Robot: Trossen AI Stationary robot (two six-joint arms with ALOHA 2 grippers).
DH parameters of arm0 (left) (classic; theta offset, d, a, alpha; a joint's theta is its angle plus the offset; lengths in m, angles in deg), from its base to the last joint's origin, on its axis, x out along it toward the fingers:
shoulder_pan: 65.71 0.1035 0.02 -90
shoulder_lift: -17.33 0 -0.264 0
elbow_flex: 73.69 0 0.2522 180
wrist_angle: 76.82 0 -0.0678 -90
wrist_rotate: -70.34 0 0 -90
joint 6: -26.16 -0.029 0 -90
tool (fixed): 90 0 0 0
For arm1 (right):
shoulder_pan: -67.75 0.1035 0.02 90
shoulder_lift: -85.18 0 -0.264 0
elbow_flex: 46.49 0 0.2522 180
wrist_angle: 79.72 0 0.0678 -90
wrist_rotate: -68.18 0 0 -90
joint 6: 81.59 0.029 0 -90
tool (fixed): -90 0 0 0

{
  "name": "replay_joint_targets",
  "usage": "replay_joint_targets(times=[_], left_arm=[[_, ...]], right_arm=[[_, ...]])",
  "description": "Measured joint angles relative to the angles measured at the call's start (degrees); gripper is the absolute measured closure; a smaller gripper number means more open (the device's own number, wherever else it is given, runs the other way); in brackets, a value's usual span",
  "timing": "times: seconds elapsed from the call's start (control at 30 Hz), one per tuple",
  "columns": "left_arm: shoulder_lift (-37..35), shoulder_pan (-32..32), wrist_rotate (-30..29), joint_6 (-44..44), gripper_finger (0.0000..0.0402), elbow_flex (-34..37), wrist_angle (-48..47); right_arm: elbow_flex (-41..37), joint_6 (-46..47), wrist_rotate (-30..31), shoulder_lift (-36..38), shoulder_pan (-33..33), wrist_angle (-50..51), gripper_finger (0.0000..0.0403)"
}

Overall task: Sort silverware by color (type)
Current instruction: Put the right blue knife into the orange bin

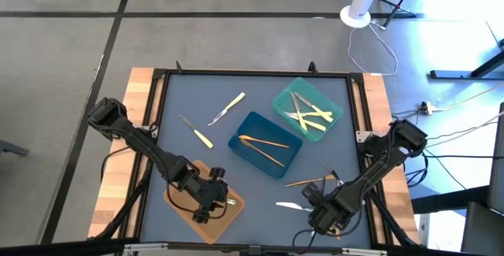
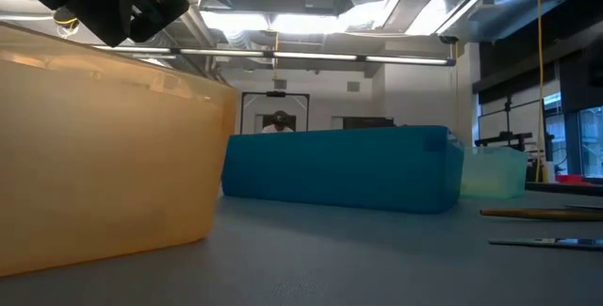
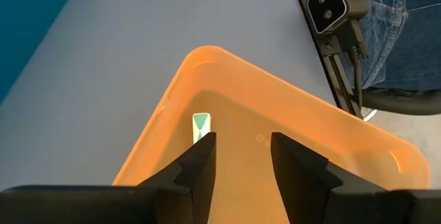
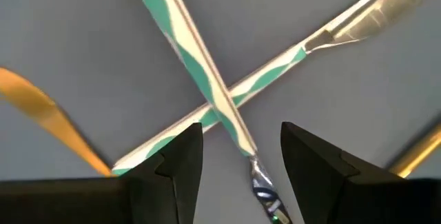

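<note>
My left gripper (image 1: 211,198) (image 3: 241,145) hangs open over the orange tray (image 1: 201,209) (image 3: 289,134) at the table's near left. A striped piece of silverware (image 3: 200,126) lies in that tray beside one finger, its rest hidden. My right gripper (image 1: 319,210) (image 4: 241,138) is open low over the near right of the table. Two teal-and-white striped pieces (image 4: 220,107) lie crossed on the mat, one end (image 4: 258,176) reaching between the fingers. An orange piece (image 4: 41,110) lies beside them.
A blue tray (image 1: 265,144) holds orange pieces and a teal tray (image 1: 309,113) holds pale ones. Two yellow-handled pieces (image 1: 227,108) (image 1: 197,131) lie on the mat's far left. An orange piece (image 1: 311,181) and a white one (image 1: 290,205) lie near my right gripper.
</note>
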Motion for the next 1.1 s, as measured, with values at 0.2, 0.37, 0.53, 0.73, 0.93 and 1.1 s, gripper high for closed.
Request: replay_joint_targets(times=[0.2,0.37,0.53,0.73,0.93,1.1], left_arm=[[0.00,0.00,0.00,0.00,0.0269,0.00,0.04],[0.01,0.00,0.00,0.00,0.0269,0.00,0.04],[0.02,0.00,0.00,0.00,0.0269,0.00,0.04],[0.00,0.00,0.00,0.00,0.0269,0.00,0.04],[0.02,0.00,0.00,0.03,0.0269,0.00,0.06],[0.02,0.00,0.00,0.04,0.0269,0.00,0.09]], right_arm=[[0.00,-0.01,-0.01,-1.00,-0.01,0.64,0.0219],[0.02,-0.01,0.00,-1.23,-0.01,1.04,0.0220],[0.00,-0.03,-0.02,-1.29,-0.01,1.30,0.0244],[-0.20,-0.07,-2.03,-1.31,-0.01,0.95,0.0283],[-2.59,-0.07,-3.58,-1.27,-0.01,-1.85,0.0301],[-2.67,-0.07,-2.59,-1.27,-0.01,-2.15,0.0316]])
